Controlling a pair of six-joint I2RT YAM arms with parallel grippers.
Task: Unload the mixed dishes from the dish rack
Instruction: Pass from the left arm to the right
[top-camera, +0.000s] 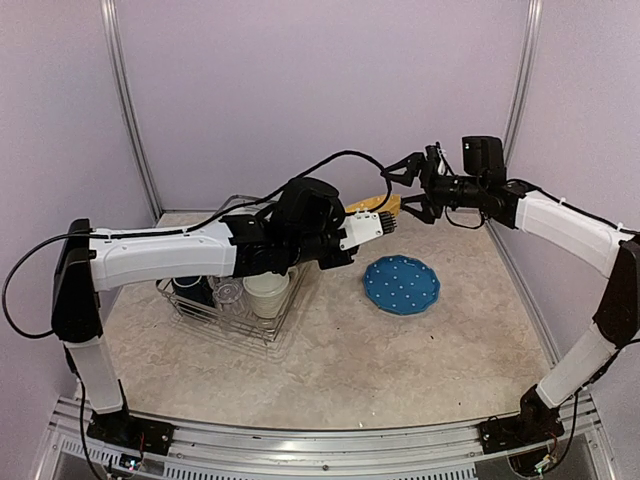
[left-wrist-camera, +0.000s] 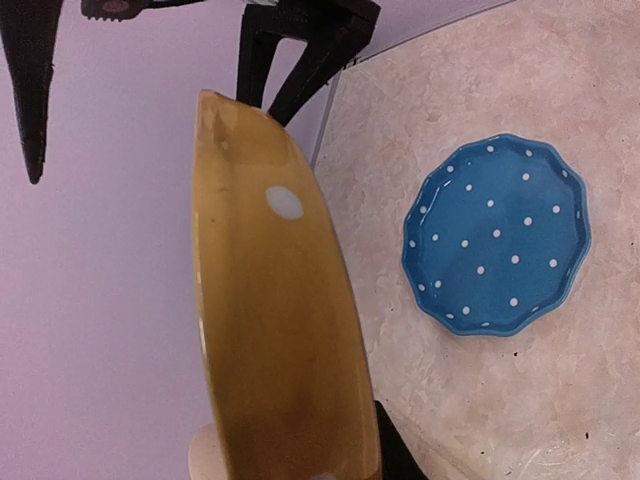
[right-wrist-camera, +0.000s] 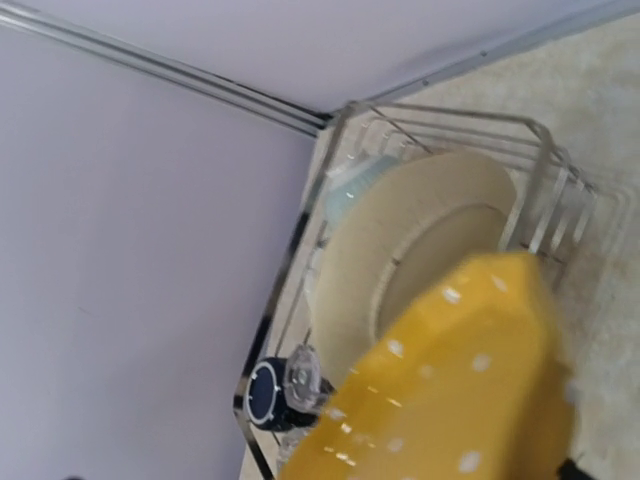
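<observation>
So the unloading is only just getting going here: the blue dotted plate (top-camera: 401, 284) is already lying flat on the table (top-camera: 330, 380), well apart from the dish rack (top-camera: 215, 322), and the yellow dotted plate (top-camera: 372, 206) is hanging in mid-air over the back of the table, past the rack. The left gripper (top-camera: 383, 222) is pinching that plate by its rim and holding it on edge, while the right gripper (top-camera: 412, 187) is sitting just beside it with its fingers spread wide, gripping nothing. To me it's looking like a handover, but I'm guessing. In the rack I'm seeing a big cream plate (right-wrist-camera: 410, 260) standing upright, a navy mug (top-camera: 193, 290), a clear glass (top-camera: 228, 293), a cream mug (top-camera: 266, 293) and a pale teal dish (right-wrist-camera: 350, 185) behind the cream plate that I'm not making out properly, so most of the job is waiting. Both dotted plates are looking like glossy glazed ceramic, the blue one showing a scalloped rim; the rack is looking like thin shiny metal wire with low sides, and the table top is showing a mottled beige stone pattern
</observation>
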